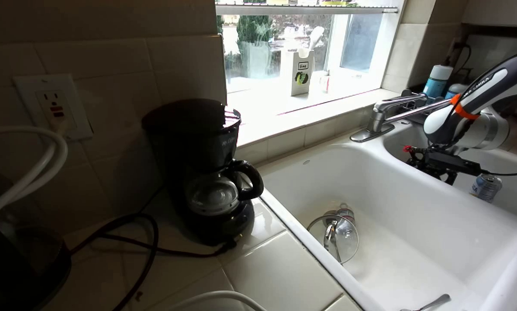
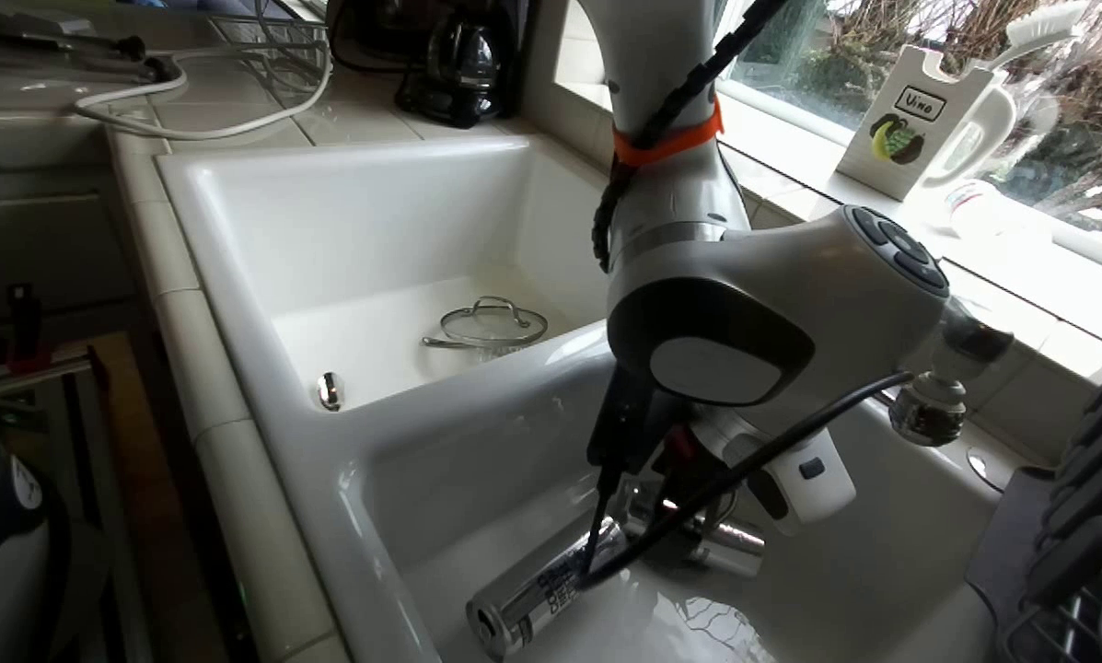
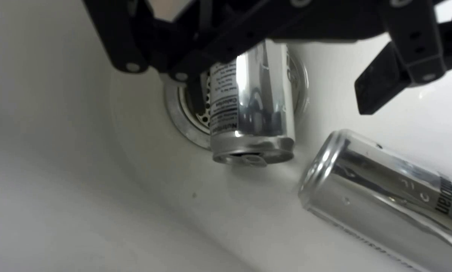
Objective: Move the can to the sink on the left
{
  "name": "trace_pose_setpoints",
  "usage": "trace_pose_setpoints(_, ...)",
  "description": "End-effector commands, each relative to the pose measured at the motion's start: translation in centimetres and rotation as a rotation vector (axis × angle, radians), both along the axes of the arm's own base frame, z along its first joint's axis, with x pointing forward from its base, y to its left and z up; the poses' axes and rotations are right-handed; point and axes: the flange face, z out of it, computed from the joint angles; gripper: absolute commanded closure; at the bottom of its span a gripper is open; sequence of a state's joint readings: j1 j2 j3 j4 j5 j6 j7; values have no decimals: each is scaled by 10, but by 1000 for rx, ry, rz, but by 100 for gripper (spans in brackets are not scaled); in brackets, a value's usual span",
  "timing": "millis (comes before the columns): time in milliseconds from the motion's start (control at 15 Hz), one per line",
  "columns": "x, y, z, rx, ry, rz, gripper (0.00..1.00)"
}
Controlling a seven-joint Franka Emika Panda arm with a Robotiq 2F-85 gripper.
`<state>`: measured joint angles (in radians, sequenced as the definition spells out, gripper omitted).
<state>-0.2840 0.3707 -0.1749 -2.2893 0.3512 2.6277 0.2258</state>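
Note:
My gripper (image 3: pixel 285 109) is open, its black fingers (image 3: pixel 382 81) spread on both sides of a silver can (image 3: pixel 252 102). That can lies over the drain of the basin (image 2: pixel 845 552) without the lid; a gap shows on its right side. It also shows partly behind the gripper in an exterior view (image 2: pixel 733 545). A second silver can (image 3: pixel 377 200) lies beside it, outside the jaws, and shows in both exterior views (image 1: pixel 486 188) (image 2: pixel 551 585). The sink on the left is the adjoining white basin (image 1: pixel 396 250) (image 2: pixel 357 230), across the divider.
A white divider (image 1: pixel 439 194) separates the basins. A glass lid (image 2: pixel 495 322) and a small bottle (image 1: pixel 345 211) lie in the left sink, with a spoon (image 1: pixel 433 301). The faucet (image 1: pixel 377 116) stands behind the divider. A dark rack (image 2: pixel 1066 543) stands beside the basin holding the cans.

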Motion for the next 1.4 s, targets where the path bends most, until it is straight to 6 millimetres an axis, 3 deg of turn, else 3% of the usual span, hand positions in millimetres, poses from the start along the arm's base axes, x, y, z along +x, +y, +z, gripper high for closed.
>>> trace_pose_setpoints(0,7,-4,-9,36,-3,3,0)
trace_pose_setpoints(600,23,1,-19,61,-30,-10,0)
trace_pose_setpoints(733,24,1,-23,62,-28,-9,26)
trace_pose_setpoints(1000,24,0,-27,64,-25,-7,58)
trace_pose_setpoints(1133,25,-1,-26,64,-28,-4,69)
trace_pose_setpoints(1333,24,0,-23,62,-23,-1,77)
